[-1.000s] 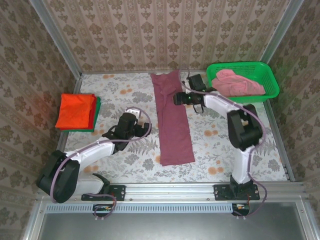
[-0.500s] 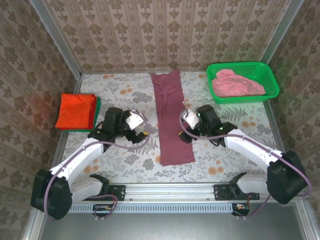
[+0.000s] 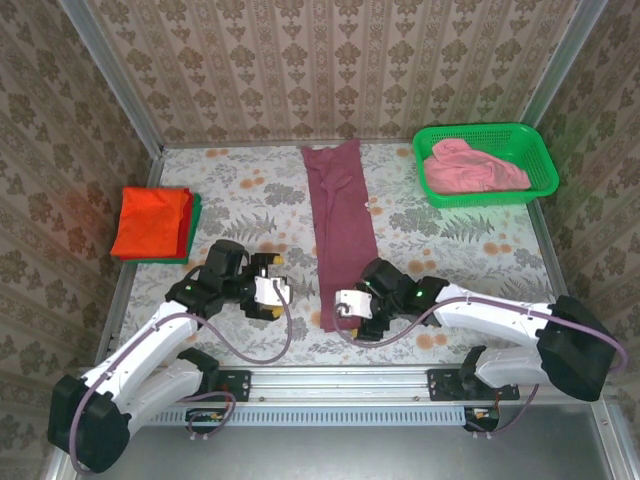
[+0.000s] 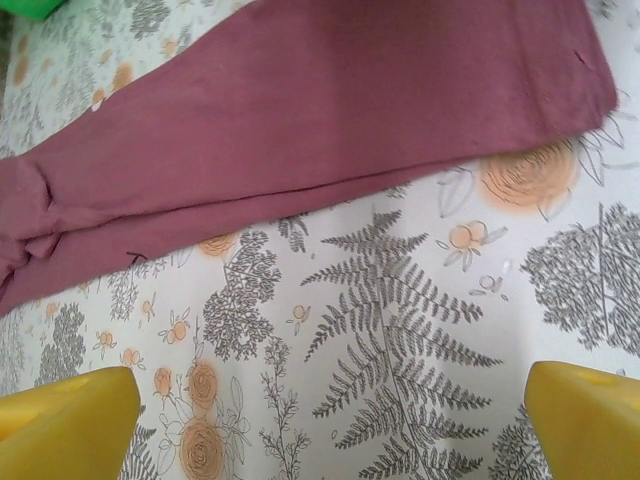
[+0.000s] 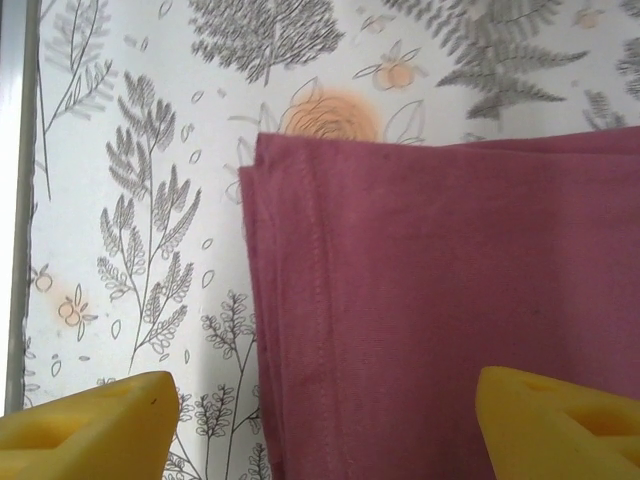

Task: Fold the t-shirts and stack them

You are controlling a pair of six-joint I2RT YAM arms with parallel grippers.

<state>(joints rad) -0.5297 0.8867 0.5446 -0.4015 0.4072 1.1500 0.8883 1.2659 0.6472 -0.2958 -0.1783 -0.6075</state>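
The maroon t-shirt point(image 3: 345, 235) lies folded into a long narrow strip running from the back of the table to the front. My right gripper point(image 3: 340, 312) hovers over its near end, open. In the right wrist view its yellow fingers point(image 5: 90, 425) straddle the stitched hem of the maroon t-shirt point(image 5: 450, 300), with nothing held. My left gripper point(image 3: 274, 286) is open over bare table just left of the strip; its wrist view shows the maroon t-shirt point(image 4: 300, 110) ahead of the fingers point(image 4: 585, 420). An orange t-shirt point(image 3: 150, 220) lies folded on a green one point(image 3: 193, 228) at the left. A pink t-shirt point(image 3: 470, 165) sits crumpled in the basket.
The green mesh basket point(image 3: 485, 133) stands at the back right corner. A metal rail point(image 3: 340, 378) runs along the table's near edge, and patterned walls close in the other sides. The floral tablecloth point(image 3: 450, 250) lies bare right of the strip.
My right gripper has swung from the strip's far end, past its middle, down to its near end. My left gripper has drawn back towards the near edge. The shirts lie as before.
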